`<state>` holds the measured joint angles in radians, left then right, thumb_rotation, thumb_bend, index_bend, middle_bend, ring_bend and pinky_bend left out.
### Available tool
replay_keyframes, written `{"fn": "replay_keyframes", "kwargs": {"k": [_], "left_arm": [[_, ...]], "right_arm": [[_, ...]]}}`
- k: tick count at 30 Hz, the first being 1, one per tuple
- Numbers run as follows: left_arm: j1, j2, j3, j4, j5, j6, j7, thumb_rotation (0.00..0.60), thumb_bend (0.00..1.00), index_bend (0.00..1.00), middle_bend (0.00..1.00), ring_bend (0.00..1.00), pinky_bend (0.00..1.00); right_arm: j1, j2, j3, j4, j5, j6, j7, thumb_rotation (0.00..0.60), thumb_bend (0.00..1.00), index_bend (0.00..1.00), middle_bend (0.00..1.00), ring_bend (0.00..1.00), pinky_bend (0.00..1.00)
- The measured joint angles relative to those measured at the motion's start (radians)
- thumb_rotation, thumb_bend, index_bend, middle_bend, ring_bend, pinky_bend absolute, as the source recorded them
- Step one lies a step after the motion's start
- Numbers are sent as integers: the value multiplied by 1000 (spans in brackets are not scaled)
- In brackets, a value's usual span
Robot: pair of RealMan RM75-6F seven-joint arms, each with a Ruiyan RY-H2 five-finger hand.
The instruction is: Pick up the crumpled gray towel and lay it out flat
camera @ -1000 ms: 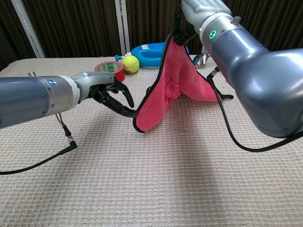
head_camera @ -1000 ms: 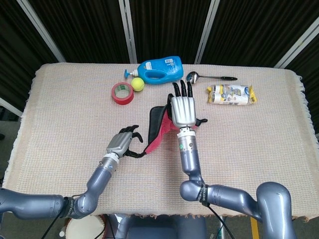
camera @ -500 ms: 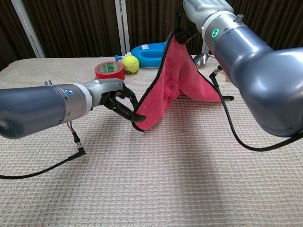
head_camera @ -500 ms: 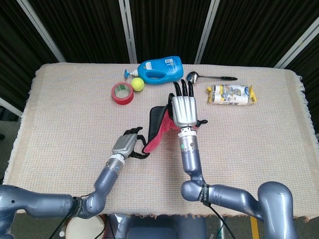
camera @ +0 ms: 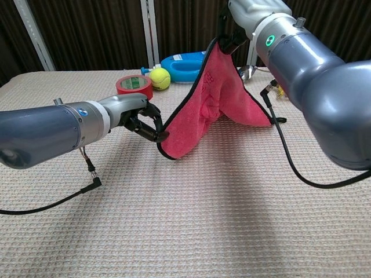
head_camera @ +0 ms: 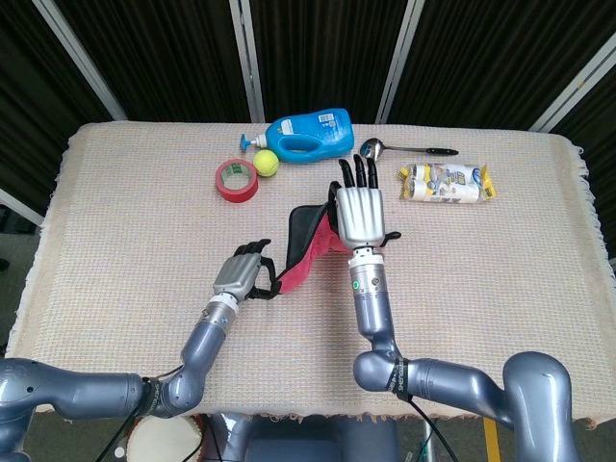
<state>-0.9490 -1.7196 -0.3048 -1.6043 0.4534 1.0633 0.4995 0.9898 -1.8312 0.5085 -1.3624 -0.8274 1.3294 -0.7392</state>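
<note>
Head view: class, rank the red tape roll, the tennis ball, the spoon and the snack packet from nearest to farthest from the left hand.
From the left hand:
1. Red tape roll, straight beyond the hand, toward the table's far edge.
2. Tennis ball, just past the tape, beside the blue bottle.
3. Spoon, far side, right of centre.
4. Snack packet, farthest right.

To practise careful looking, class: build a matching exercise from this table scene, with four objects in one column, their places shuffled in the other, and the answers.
1 red cloth towel
2 yellow tennis ball
3 red roll of tape
4 metal spoon

A flat on the table, left of the ball
B beyond the yellow-and-white packet
C lifted, held by left hand and right hand
D beside the blue bottle

Pairs: 1-C, 2-D, 3-A, 4-B
</note>
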Motion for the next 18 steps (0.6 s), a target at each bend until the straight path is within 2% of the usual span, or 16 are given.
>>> {"fn": "replay_keyframes", "kwargs": {"k": [7,18], "left_arm": [[6,6,3,6,31,-3,-12,600,443,592,41,0,19],[17,33,8,25,85,10,-16,600,450,593,41,0,19]], "right_arm": [[-9,7,-6,-7,5,-1,2,600,559,599,175,8,36],[-30,30,-18,-30,-1,7,11,600,560,599,177,8,36]]}}
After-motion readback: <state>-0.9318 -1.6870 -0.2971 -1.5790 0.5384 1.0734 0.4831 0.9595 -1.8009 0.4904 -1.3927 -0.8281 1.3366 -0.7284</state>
